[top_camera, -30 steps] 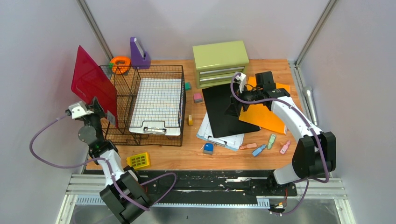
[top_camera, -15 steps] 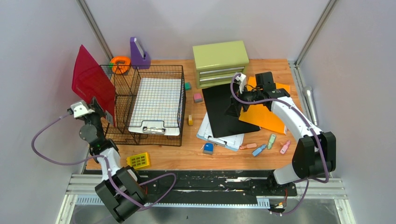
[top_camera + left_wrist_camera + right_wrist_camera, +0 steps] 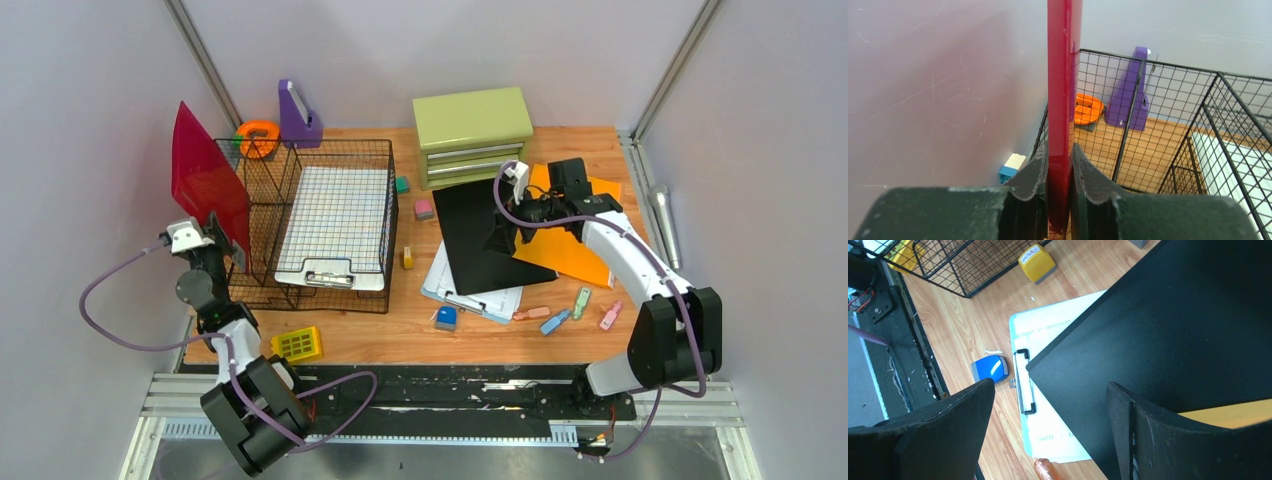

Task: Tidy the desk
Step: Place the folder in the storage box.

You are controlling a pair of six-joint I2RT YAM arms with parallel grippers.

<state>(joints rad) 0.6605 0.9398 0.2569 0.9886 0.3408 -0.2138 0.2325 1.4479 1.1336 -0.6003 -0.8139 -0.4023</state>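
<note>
The bench (image 3: 380,335) spans the scene, largely unsorted. Its wire basket (image 3: 262,190), at the left, holds one clipboard (image 3: 335,215). On the left gripper (image 3: 1060,150) the jaws clamp an upright red folder (image 3: 205,185) in the basket's left section. On the right gripper (image 3: 1049,385) the jaws stand apart over the black folder (image 3: 470,250). Small highlighters (image 3: 555,321) lie loose at the near right.

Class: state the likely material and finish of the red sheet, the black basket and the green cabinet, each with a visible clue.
Red sheet: probably glossy plastic; thin, stiff, stands upright. Black basket: coated metal wire, seemingly; open grid. Green cabinet: possibly painted metal; smooth, even faces.
</note>
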